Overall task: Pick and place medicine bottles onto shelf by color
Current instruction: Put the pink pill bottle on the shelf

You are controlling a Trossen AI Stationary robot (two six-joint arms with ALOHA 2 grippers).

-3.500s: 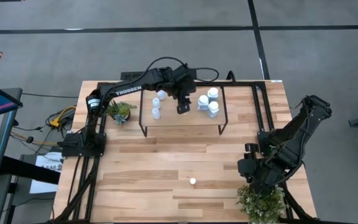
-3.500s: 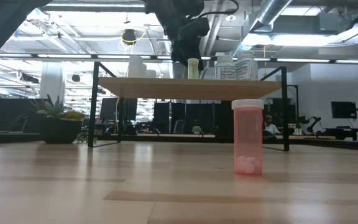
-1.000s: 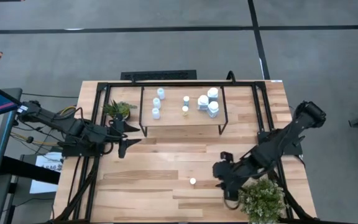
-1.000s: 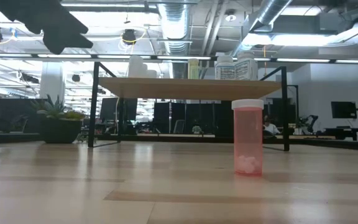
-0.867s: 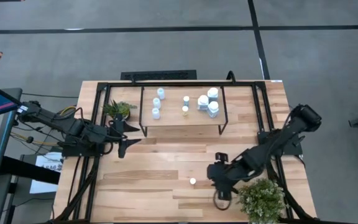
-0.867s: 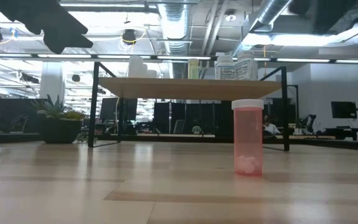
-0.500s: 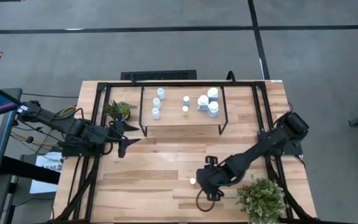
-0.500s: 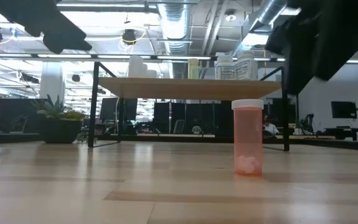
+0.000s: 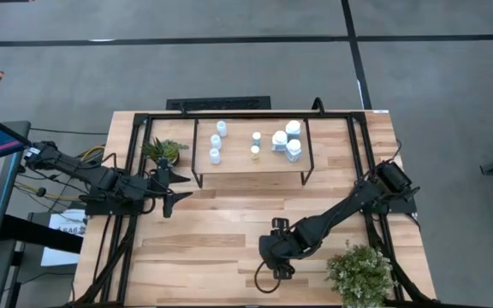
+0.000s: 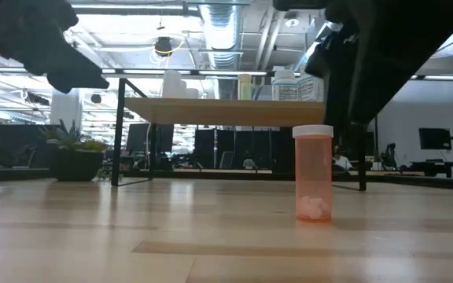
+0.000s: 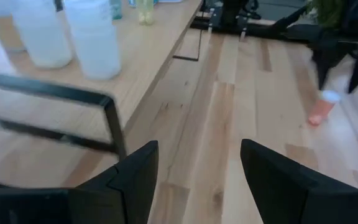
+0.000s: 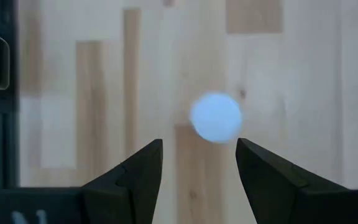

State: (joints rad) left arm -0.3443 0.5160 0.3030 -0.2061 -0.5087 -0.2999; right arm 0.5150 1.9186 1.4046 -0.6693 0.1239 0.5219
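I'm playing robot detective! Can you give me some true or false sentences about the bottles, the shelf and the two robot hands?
1. An orange bottle with a white cap stands on the table, not on the shelf. True.
2. The right gripper squeezes that bottle. False: its fingers are open, above the bottle, apart from it.
3. The shelf is bare. False: several bottles stand on it.
4. The left gripper is open, holding nothing. True.
5. The orange bottle lies on its side. False: it stands upright.
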